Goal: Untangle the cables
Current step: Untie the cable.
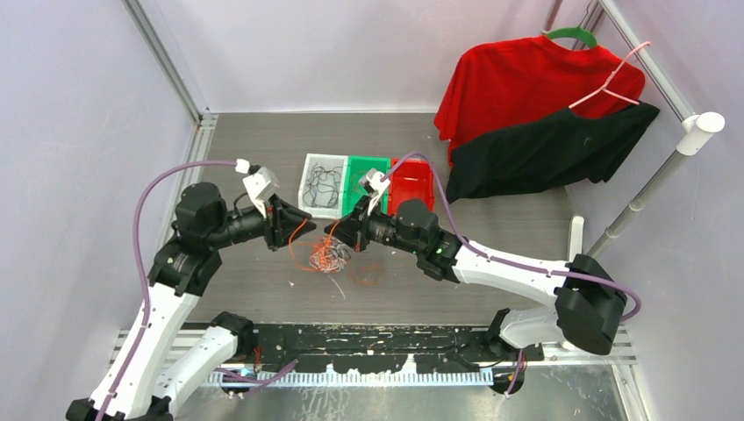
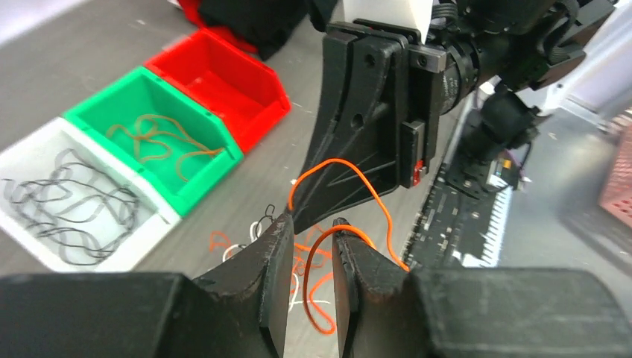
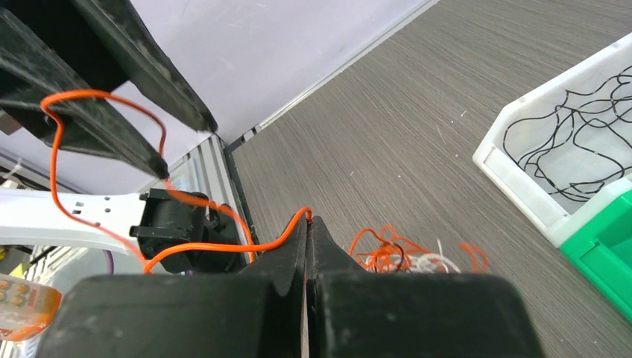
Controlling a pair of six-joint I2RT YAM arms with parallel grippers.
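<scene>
A tangle (image 1: 326,257) of orange, white and black cables lies on the table between the two arms. One orange cable (image 2: 373,198) is lifted off it. My right gripper (image 3: 306,218) is shut on that orange cable (image 3: 223,245). From there the cable loops over one finger of my left gripper (image 2: 311,227), which stands open with the cord hanging loosely through its gap. In the top view the left gripper (image 1: 289,230) and the right gripper (image 1: 338,232) face each other just above the tangle (image 3: 395,253).
Behind the tangle stand three bins: a white bin (image 1: 309,203) holding black cables (image 2: 74,209), a green bin (image 1: 361,163) holding brownish cords (image 2: 160,138), and a red bin (image 1: 412,186). A red shirt (image 1: 535,88) and a black shirt (image 1: 544,153) hang at the back right beside a white post (image 1: 658,184).
</scene>
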